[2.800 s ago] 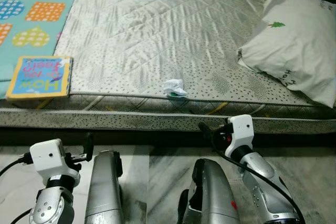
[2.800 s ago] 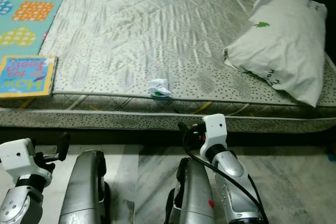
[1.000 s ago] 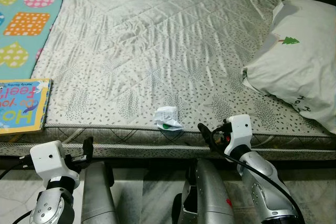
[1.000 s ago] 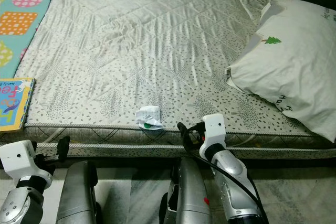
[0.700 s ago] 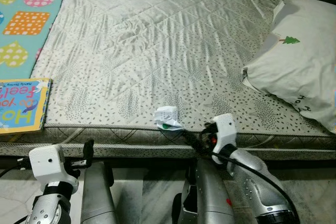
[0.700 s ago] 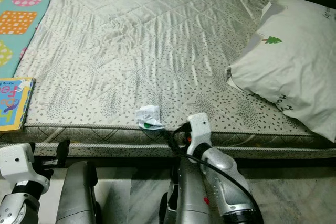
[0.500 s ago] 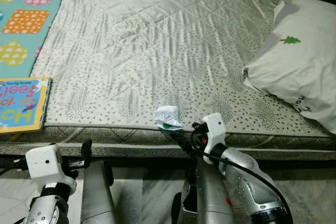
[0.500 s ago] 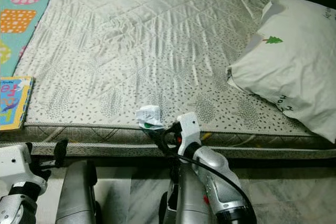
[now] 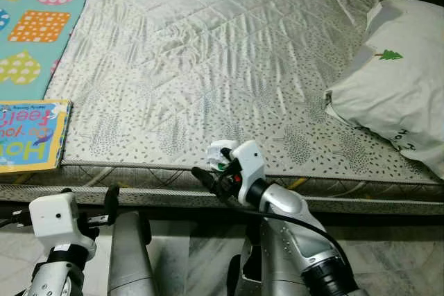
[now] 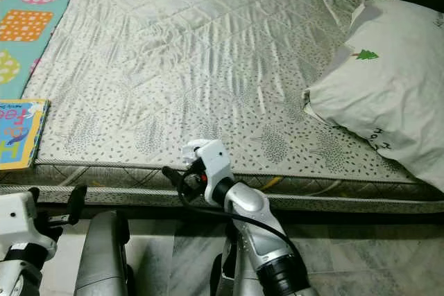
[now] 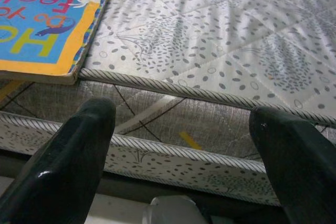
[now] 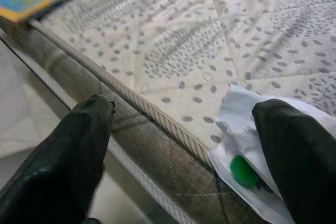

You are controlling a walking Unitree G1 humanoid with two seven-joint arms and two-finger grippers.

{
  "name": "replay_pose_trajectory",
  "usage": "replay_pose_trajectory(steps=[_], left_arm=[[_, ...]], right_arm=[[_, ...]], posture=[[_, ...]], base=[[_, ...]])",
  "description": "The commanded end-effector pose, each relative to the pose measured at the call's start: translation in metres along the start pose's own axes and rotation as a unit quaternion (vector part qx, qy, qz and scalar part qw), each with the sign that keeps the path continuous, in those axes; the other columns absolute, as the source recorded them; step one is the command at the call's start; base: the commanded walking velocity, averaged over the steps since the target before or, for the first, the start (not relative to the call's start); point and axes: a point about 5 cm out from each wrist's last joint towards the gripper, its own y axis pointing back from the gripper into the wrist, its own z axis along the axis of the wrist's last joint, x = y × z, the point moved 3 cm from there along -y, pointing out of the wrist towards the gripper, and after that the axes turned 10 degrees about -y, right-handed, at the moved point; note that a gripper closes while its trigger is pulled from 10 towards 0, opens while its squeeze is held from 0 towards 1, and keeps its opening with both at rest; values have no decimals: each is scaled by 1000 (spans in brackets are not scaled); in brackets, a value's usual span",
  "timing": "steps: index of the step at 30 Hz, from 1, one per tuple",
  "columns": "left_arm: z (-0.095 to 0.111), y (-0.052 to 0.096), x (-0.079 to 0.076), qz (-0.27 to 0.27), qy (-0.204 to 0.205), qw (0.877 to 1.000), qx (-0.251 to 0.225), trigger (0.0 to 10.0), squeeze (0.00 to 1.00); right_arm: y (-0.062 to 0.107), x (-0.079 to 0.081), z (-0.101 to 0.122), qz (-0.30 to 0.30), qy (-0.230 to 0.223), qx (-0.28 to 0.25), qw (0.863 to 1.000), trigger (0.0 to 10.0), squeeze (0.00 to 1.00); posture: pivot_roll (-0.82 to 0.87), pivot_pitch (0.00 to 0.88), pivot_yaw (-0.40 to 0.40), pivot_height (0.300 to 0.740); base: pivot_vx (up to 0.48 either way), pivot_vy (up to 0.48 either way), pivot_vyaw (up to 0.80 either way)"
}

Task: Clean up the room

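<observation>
Quilted grey mattress (image 9: 229, 53), crumpled wrapper (image 12: 252, 166) at its edge beside the spread-fingered right tool (image 12: 184, 145).

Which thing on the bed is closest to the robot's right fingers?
The crumpled white paper with the green spot, right beside the right gripper; the book and pillow lie farther off.

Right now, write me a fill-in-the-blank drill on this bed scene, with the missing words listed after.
1. The crumpled wrapper bears a small ____ spot.
2. The right gripper hovers at the wrapper with its fingers ____.
3. The children's book lies at the mattress edge on the robot's ____ side.
4. The pillow is printed with a small green ____.

Missing words: green; open; left; tree
</observation>
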Motion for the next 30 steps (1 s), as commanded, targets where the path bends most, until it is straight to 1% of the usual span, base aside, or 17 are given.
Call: replay_pose_trajectory(steps=[1,7,10,12,13,15,17,18,19,21,22,23,26,30], left_arm=[[-1,5,3,2,-2,1000,8,10000,0],[0,10,4,3,-7,1000,9,10000,0],[1,11,4,3,-9,1000,9,10000,0],[1,12,4,4,-11,1000,9,10000,0],[2,13,4,4,-12,1000,9,10000,0],[2,13,4,5,-13,1000,10,10000,0],[2,14,4,5,-13,1000,11,10000,0],[2,14,4,5,-13,1000,11,10000,0],[2,15,4,5,-14,1000,12,10000,0],[3,15,4,6,-14,1000,12,10000,0],[3,15,4,7,-14,1000,12,10000,0],[3,15,4,8,-14,1000,12,10000,0],[3,15,4,8,-14,1000,12,10000,0],[4,13,4,7,-14,1000,11,10000,0]], right_arm=[[-1,-1,-6,-4,17,5,1000,10000,0],[-14,-7,-12,-31,75,15,997,10000,0],[-18,-11,-11,-42,86,18,995,10000,0],[-22,-17,-11,-59,99,26,993,10000,0],[-24,-24,-11,-74,110,35,991,10000,0],[-25,-25,-11,-78,112,36,990,10000,0],[-26,-30,-16,-90,134,52,986,10000,0],[-26,-30,-16,-90,134,52,986,10000,0],[-24,-35,-22,-100,159,75,979,10000,0],[-23,-38,-26,-109,164,87,977,10000,0],[-22,-40,-27,-111,172,91,975,1529,0],[-21,-42,-28,-115,182,97,972,0,0],[-21,-44,-29,-122,183,103,970,0,0],[-20,-55,-25,-148,189,108,965,0,0]], posture=[[203,281,-123,544],[223,295,-124,544],[226,297,-125,544],[231,301,-127,544],[232,304,-126,544],[232,304,-126,544],[237,313,-130,544],[237,313,-130,544],[239,315,-130,544],[241,317,-131,544],[242,318,-131,544],[242,318,-130,544],[242,317,-130,544],[237,312,-130,544]], base=[[0,0,0],[0,0,0],[0,0,0],[0,0,0],[0,0,0],[0,0,0],[0,0,0],[0,0,0],[0,0,0],[0,0,0],[0,0,0],[0,0,0],[0,0,0],[0,0,0]])
